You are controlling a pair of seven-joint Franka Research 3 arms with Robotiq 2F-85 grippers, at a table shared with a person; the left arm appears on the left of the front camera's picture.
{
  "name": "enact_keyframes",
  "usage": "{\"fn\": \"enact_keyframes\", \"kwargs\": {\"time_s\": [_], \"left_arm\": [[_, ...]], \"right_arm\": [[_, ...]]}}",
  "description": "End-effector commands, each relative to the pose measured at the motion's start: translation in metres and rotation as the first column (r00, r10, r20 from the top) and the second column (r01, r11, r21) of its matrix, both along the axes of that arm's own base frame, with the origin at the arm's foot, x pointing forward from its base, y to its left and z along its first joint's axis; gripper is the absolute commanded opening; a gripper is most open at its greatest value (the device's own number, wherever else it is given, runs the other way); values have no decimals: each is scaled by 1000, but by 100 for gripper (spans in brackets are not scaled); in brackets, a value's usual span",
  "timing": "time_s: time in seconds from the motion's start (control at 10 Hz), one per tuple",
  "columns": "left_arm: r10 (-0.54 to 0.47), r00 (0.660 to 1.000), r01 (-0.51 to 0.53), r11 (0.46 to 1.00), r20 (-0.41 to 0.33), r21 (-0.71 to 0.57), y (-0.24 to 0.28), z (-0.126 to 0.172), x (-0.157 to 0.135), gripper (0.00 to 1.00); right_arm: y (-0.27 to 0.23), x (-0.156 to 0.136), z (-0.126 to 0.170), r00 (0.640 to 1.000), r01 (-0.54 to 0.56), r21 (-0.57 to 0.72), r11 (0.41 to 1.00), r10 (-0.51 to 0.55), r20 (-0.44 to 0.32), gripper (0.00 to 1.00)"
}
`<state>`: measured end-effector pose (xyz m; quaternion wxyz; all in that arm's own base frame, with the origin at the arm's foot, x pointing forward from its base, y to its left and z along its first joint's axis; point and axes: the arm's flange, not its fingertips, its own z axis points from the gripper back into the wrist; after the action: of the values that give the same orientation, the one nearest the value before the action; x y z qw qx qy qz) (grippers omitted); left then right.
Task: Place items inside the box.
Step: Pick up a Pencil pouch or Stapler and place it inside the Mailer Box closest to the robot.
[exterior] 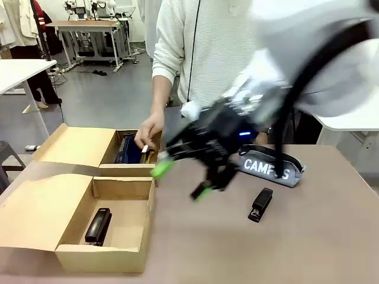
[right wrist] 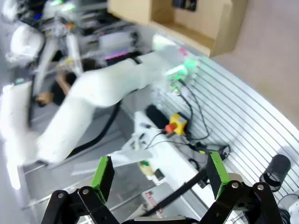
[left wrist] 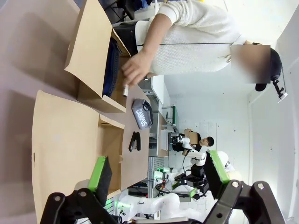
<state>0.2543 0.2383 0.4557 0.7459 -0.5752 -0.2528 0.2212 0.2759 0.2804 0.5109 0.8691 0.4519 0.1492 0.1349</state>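
Box (exterior: 103, 259): brown cardboard, matt, a bit rough.
Stapler in the box (exterior: 98, 226): black, smooth, a little shiny.
Grey pouch (exterior: 278, 174): soft cloth, white print.
Counter (exterior: 237, 248): smooth, matt, brown-grey.
Person's sleeve (exterior: 169, 41): white ribbed knit cloth.
My left fingers (left wrist: 102, 175): hard black, matt green pads.

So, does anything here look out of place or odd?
Nothing looks spilled or broken. The one odd sight is the right end effector: it is a blurred smear in mid-air, open and holding nothing. One stapler and the grey pouch lie outside the box.
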Motion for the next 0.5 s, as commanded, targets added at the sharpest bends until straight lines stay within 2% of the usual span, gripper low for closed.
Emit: {"fn": "enact_keyframes", "kwargs": {"time_s": [0.0,0.1,0.2,0.3,0.4], "left_arm": [[-6,1000,6,1000,24,-2,0,1,0,100],[-6,1000,6,1000,24,-2,0,1,0,100],[-6,1000,6,1000,24,-2,0,1,0,100],[-6,1000,6,1000,24,-2,0,1,0,100],[-6,1000,6,1000,24,-2,0,1,0,100]], "right_arm": [[-104,1,-15,998,-37,267,963,49,-39,100],[-163,4,-25,998,-5,448,894,33,-54,100],[-210,1,-34,986,165,528,833,-132,-101,100],[-254,-9,-39,939,328,562,759,-327,-107,100],[-294,-29,-46,901,367,643,672,-429,-65,100]]}}
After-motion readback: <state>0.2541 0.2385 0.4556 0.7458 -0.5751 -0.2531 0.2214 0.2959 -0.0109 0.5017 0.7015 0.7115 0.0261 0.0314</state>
